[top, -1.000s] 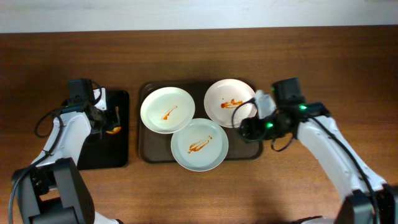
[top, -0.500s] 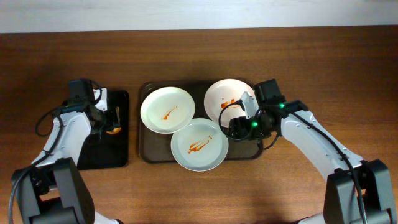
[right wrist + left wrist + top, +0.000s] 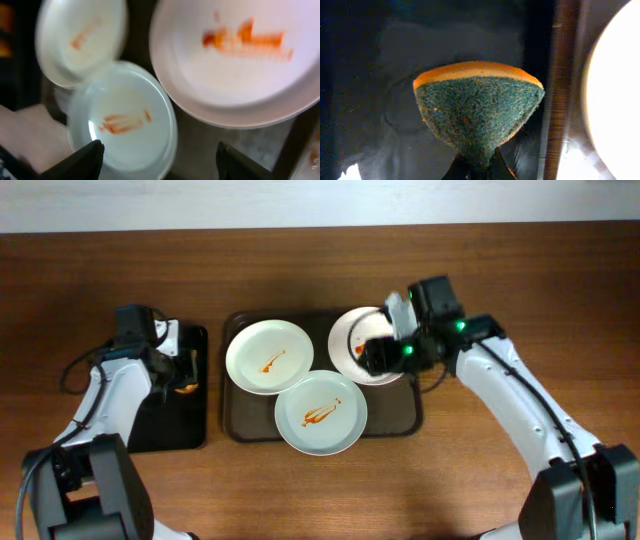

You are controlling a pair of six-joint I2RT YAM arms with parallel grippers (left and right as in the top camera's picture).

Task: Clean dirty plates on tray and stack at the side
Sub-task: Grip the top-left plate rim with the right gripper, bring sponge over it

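Observation:
Three white plates smeared with orange-red sauce lie on the dark brown tray [image 3: 398, 418]: a left plate [image 3: 268, 356], a front plate [image 3: 321, 414] and a right plate [image 3: 352, 332]. My right gripper [image 3: 369, 359] is open and empty, hovering over the right plate's front-left edge. In the right wrist view the right plate [image 3: 240, 55], front plate [image 3: 125, 125], left plate [image 3: 80, 35] and tray [image 3: 210, 145] show beyond its open jaws [image 3: 160, 167]. My left gripper [image 3: 180, 380] is shut on an orange and green sponge [image 3: 480, 112], which its jaws [image 3: 477, 167] hold over the black tray.
A smaller narrow black tray [image 3: 170, 425] lies left of the brown tray, under the sponge. The left plate's rim [image 3: 615, 100] shows at the right edge of the left wrist view. Bare wooden table [image 3: 480, 480] lies all around.
My right gripper has moved left and back from the tray's right edge to above the right plate, now covering part of it. The left arm and sponge have barely moved.

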